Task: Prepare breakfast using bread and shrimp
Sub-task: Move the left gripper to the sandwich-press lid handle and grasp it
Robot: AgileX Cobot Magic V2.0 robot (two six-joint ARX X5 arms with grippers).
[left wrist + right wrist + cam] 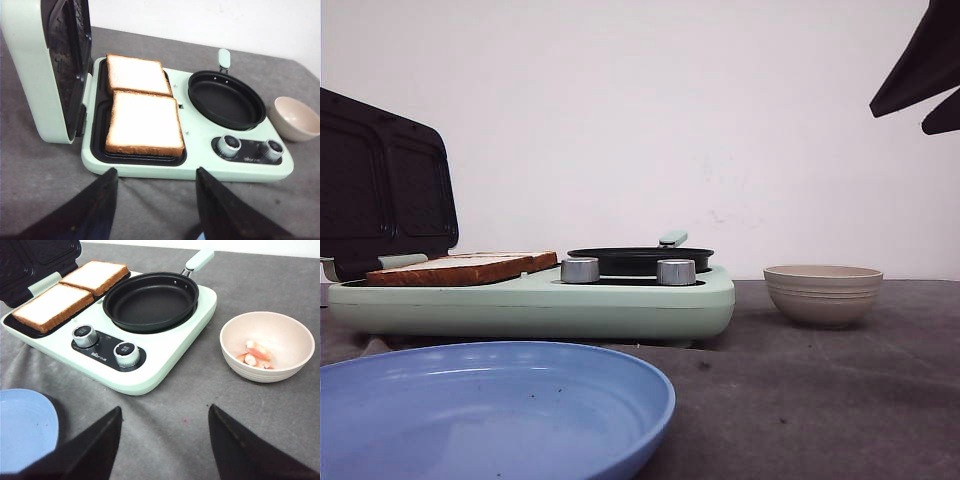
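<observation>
My right gripper (165,445) hangs open and empty over bare cloth; the shrimp (256,355) wait in the bowl (235,362) just ahead, to one side, ready for picking. Left gripper (155,202) likewise open; both bread (144,122) slices lie beyond it on the grill plate (97,130), lid (35,70) raised, presumably for toasting.

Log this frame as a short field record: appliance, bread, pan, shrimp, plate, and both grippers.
appliance: mint green breakfast maker, lid open and upright
bread: two slices side by side on the grill plate
pan: black pan on the burner side, nothing in it
shrimp: a few pieces in the beige bowl, beside the appliance
plate: blue plate, nothing on it, in front of the appliance
left gripper: open, holding nothing
right gripper: open, holding nothing
</observation>
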